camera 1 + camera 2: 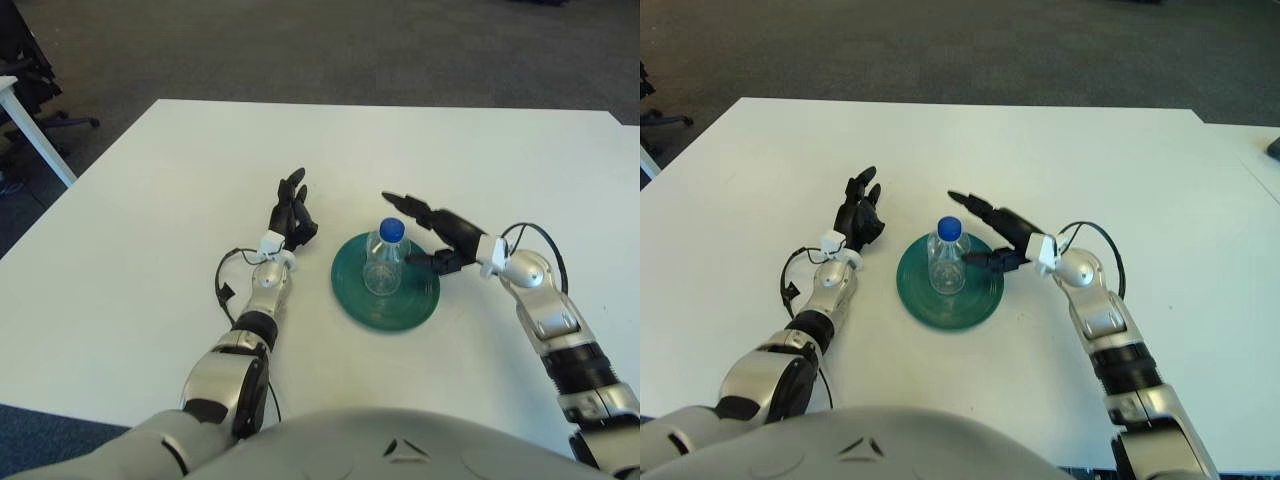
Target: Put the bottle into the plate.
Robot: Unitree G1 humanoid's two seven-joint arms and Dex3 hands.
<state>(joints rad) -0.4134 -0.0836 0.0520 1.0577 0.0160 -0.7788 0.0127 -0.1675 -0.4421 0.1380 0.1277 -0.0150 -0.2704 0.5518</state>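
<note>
Already the bottle (384, 258) stands upright on the green plate (352, 295), around the middle of the bench (150, 200), so the job looks done. Right robot hand (428, 232) sits just beside it, fingers spread, holding nothing. Left robot hand (292, 212) shows left of the plate, fingers relaxed.

- Bright, even overhead light washes the white table (180, 200); no harsh glare.
- Shadows on the table are faint and soft.
- Beyond the table, the dark carpet (300, 45) looks dimmer.
- Focus is sharp throughout.
</note>
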